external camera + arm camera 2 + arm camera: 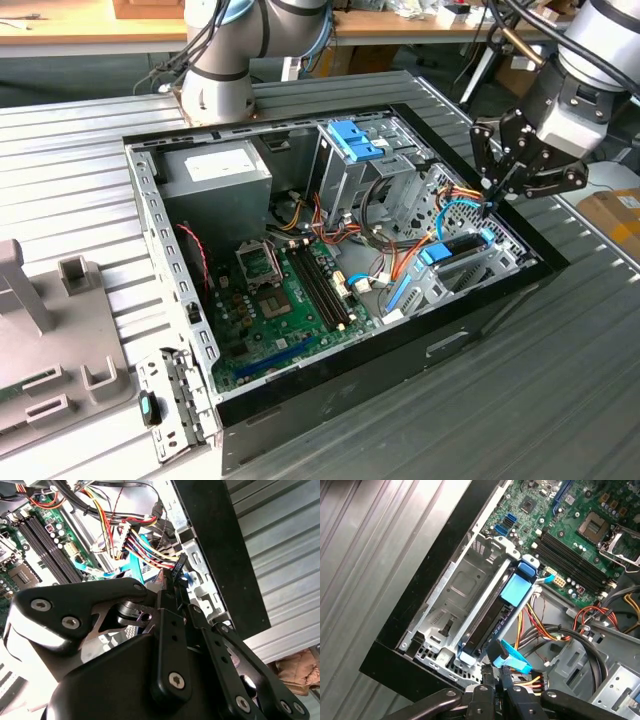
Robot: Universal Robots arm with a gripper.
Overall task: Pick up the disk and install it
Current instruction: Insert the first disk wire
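The disk [489,628] stands on edge in the metal drive bay [451,596] at the case's corner, dark with a light blue bracket [517,588] along its edge. In the exterior view the disk [462,243] sits low at the case's right side, blue tabs showing. My gripper [491,188] hangs just above it by the right wall, its fingers closed together. In both wrist views the gripper [493,679] [175,582] has its tips right at the black connector [178,566] of the coloured wires beside the disk's end. Whether it pinches that connector is unclear.
The open computer case [520,285] lies on a ribbed metal table. Inside are the green motherboard [290,295], a grey power-supply box [215,175], a tall metal cage with a blue latch [352,140] and loose cables [400,250]. A grey fixture [50,340] stands at the exterior view's left.
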